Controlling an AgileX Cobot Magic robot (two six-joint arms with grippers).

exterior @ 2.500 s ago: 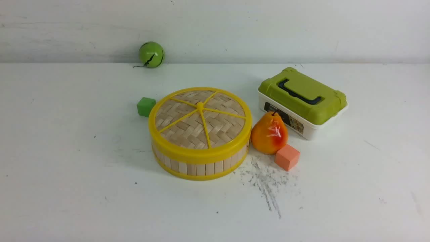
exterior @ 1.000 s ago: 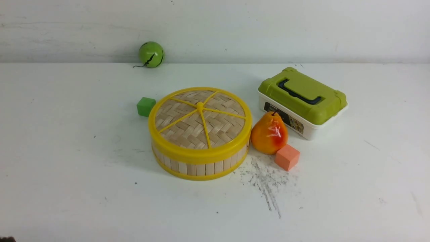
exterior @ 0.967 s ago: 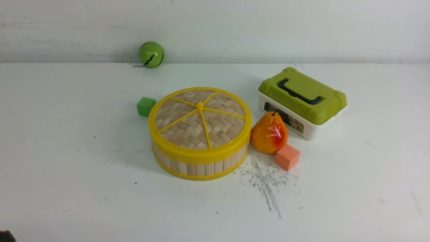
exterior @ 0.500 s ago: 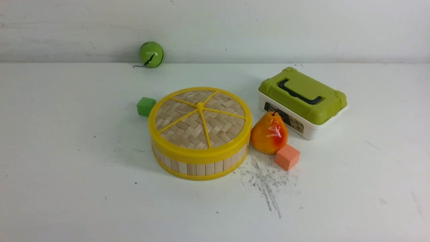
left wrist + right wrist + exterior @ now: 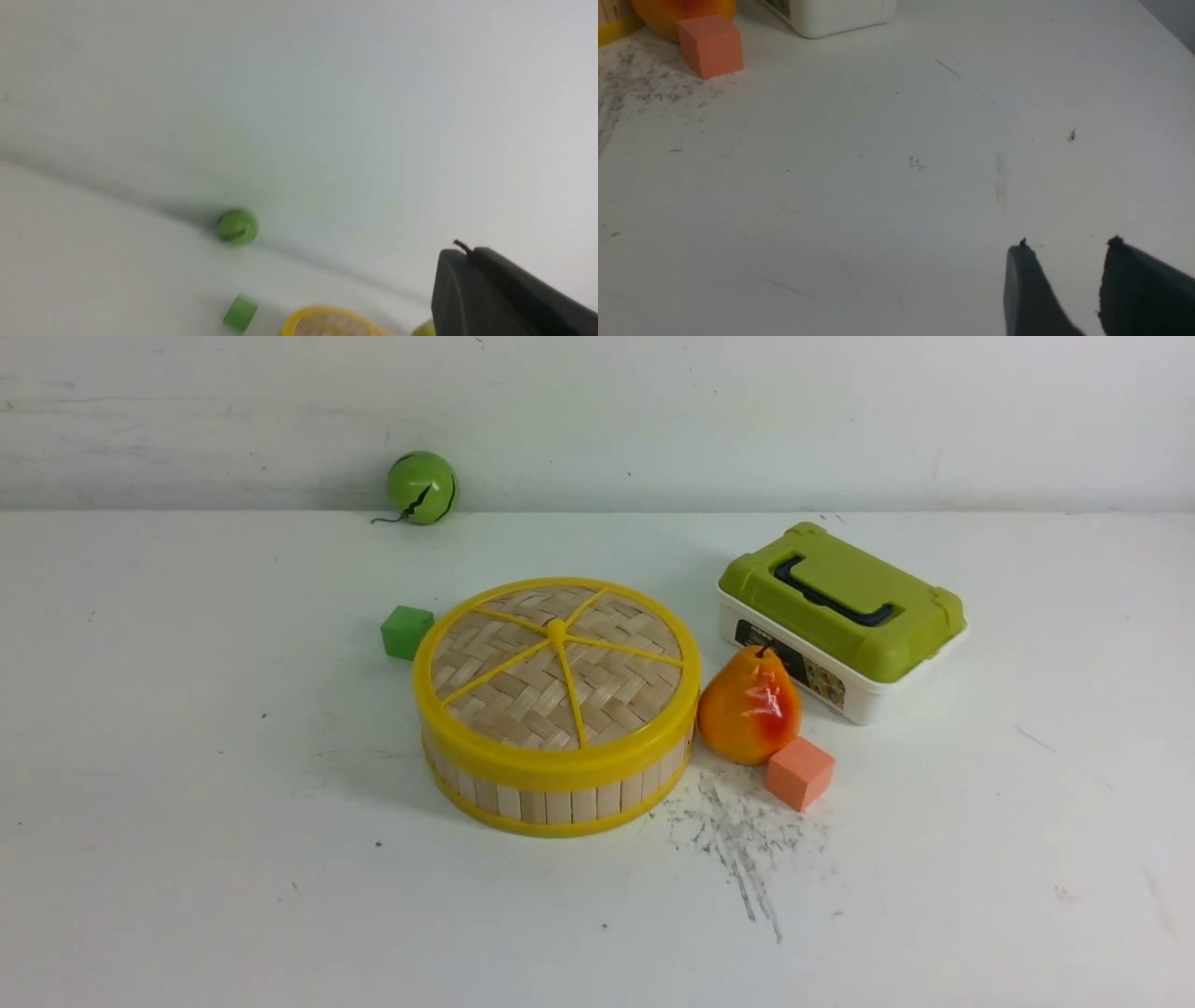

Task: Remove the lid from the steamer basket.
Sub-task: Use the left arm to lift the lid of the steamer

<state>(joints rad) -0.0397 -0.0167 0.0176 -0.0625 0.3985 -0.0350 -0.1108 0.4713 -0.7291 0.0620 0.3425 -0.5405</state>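
The lid (image 5: 556, 663), woven bamboo with a yellow rim and spokes, sits flat on the steamer basket (image 5: 560, 798) in the middle of the table. Neither gripper shows in the front view. In the left wrist view my left gripper (image 5: 467, 252) has its fingers pressed together and empty, raised and far from the lid (image 5: 327, 324), whose edge shows low in that view. In the right wrist view my right gripper (image 5: 1069, 245) is open and empty over bare table, well away from the basket, whose yellow bottom rim (image 5: 612, 32) just shows.
A pear (image 5: 749, 707) and an orange cube (image 5: 799, 773) stand close to the basket's right side. A white box with a green lid (image 5: 840, 616) is behind them. A green cube (image 5: 406, 632) stands just off the basket's left rear. A green ball (image 5: 421, 487) lies by the back wall.
A dark tip showed at the front view's bottom-left corner a second ago and is now out of view. The lid, basket and other objects have not moved.
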